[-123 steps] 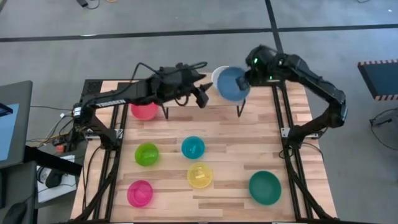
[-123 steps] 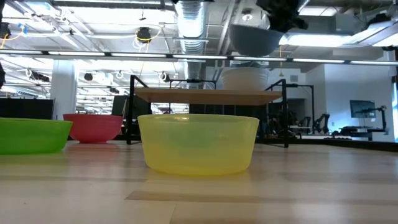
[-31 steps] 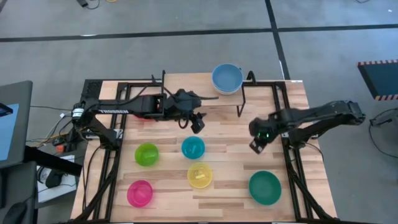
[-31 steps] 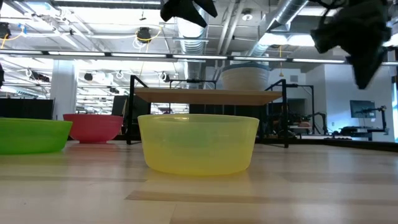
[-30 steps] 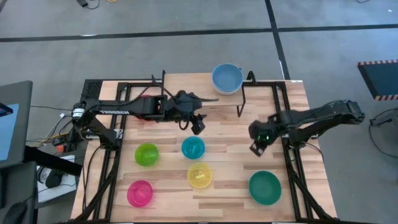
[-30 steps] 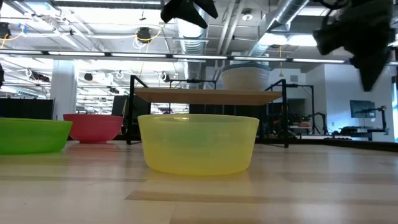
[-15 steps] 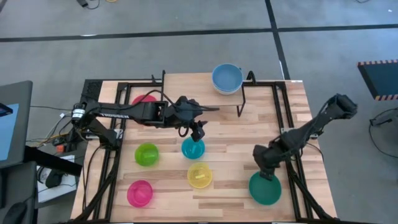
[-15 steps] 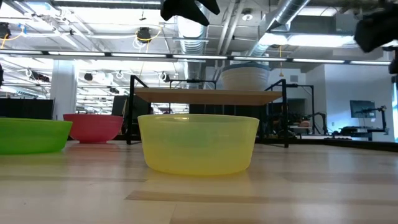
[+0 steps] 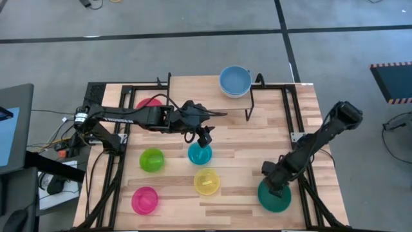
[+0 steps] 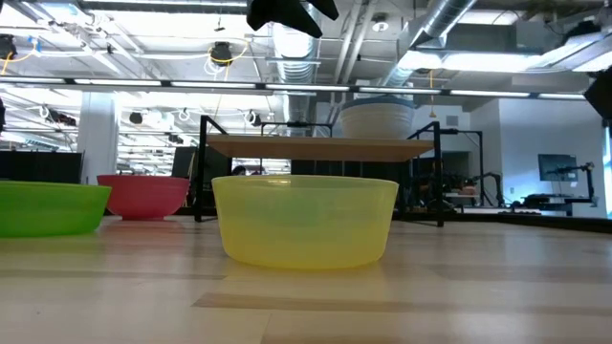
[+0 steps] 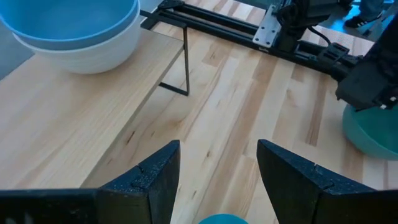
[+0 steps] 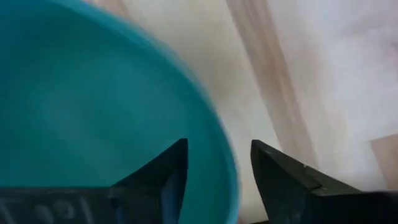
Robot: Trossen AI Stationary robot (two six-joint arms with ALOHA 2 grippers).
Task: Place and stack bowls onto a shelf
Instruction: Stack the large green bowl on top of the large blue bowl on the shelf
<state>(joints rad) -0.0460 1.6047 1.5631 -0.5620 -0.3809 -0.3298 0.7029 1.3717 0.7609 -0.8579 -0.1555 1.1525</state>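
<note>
The right gripper (image 9: 275,187), fingers parted and empty, straddled the teal bowl (image 9: 275,196) rim at its twelve o'clock edge, one finger inside, one outside.

The wooden tabletop (image 9: 238,138) carried the shelf (image 9: 212,96) at twelve o'clock, a blue bowl (image 9: 235,80) nested in a white bowl (image 11: 93,53) on its plank. On the tabletop lay the cyan bowl (image 9: 199,153) at centre, the lime green bowl (image 9: 152,160) at nine, the yellow bowl (image 9: 206,182) at six, the pink bowl (image 9: 145,200) at seven, the teal bowl (image 9: 275,197) at five, and the red-orange bowl (image 9: 145,103) at ten.
</note>
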